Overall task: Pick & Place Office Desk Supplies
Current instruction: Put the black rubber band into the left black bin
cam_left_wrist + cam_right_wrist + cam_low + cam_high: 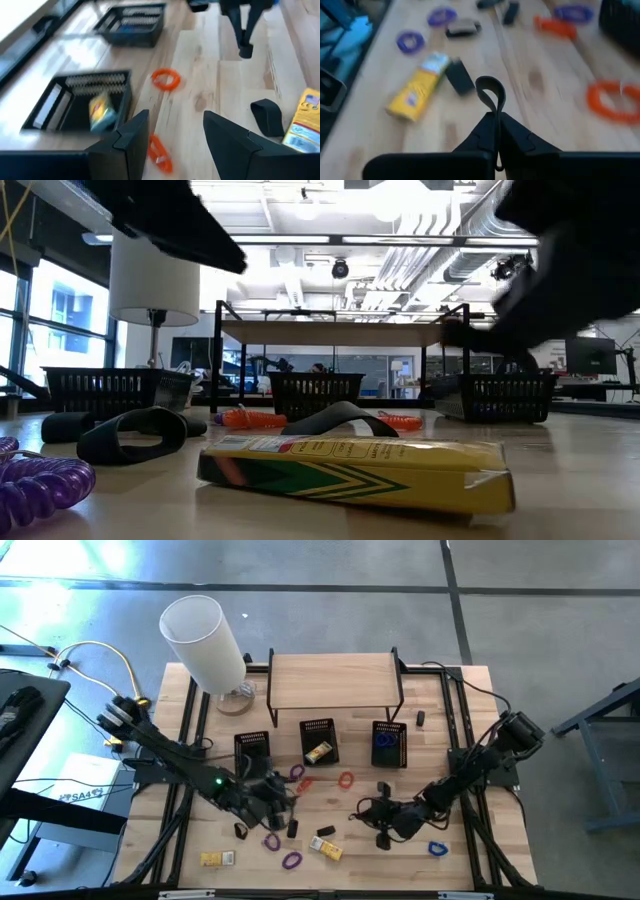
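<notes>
Office supplies lie scattered across the wooden worktop (480,830). High view: purple coil loops (291,860) sit near the front edge, a blue loop (437,848) at the front right, an orange loop (346,780) near the middle. A yellow box (325,847) lies at front centre and another yellow item (216,858) at front left. Three black mesh baskets stand in a row before a wooden shelf riser (332,680); the middle basket (318,740) holds a yellow item, the right basket (389,743) blue loops. A tall white cylinder (205,640) stands at the rear left. The left claw (275,802) hovers left of centre; the right claw (382,815) is low over the worktop, right of centre.

Low view: the yellow box (355,470) lies in the foreground, a black band loop (135,432) and a purple coil (40,485) to one side, orange coils (255,418) behind. Both arms show only as dark blurs overhead.

Left wrist view: the left claw (175,137) stands spread and empty above the worktop, an orange coil (160,150) just beyond its fingers and an orange loop (166,79) farther off. The basket with the yellow item (75,102) is alongside.

Right wrist view: the right claw (497,132) is pressed together, pinching a thin black band loop (491,95) that stands up between its fingertips. The yellow box (417,92) and a black clip (460,76) lie just beyond it.
</notes>
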Available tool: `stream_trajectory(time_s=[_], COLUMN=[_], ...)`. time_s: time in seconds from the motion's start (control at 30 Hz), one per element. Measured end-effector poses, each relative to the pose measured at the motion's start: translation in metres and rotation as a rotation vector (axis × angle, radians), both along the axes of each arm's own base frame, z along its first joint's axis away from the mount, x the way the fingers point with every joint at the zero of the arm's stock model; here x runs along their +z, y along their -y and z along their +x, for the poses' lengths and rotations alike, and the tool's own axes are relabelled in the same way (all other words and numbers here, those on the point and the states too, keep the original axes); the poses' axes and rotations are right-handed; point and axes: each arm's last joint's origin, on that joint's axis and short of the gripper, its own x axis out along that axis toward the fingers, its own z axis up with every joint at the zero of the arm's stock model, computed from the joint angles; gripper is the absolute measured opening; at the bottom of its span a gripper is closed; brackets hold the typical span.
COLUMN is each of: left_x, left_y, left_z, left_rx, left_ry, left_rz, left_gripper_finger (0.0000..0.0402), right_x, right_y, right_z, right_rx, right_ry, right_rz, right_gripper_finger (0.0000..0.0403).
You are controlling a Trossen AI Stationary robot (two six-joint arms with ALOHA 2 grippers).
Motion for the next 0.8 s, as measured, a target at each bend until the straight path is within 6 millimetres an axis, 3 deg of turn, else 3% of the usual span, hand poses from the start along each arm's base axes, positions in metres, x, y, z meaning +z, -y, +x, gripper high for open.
stream_trajectory(time_s=[0.23, 0.47, 0.67, 0.8], left_x=[-0.031, -0.056, -0.055, -0.052], left_y=[0.020, 0.031, 0.034, 0.026], left_z=[0.032, 0.050, 0.055, 0.061], left_rx=[-0.147, -0.271, -0.279, -0.236], left_ry=[0.049, 0.076, 0.144, 0.187], left_rz=[0.230, 0.515, 0.571, 0.508], left_gripper_finger=[0.0178, 0.0178, 0.0178, 0.0178], right_x=[0.023, 0.027, 0.028, 0.029], right_y=[-0.001, 0.010, 0.015, 0.017], right_z=[0.023, 0.032, 0.036, 0.037], right_rx=[0.007, -0.044, -0.060, -0.053], right_ry=[0.076, 0.088, 0.095, 0.102], right_rz=[0.012, 0.014, 0.019, 0.008], right_gripper_finger=[0.0004, 0.0004, 0.0004, 0.0003])
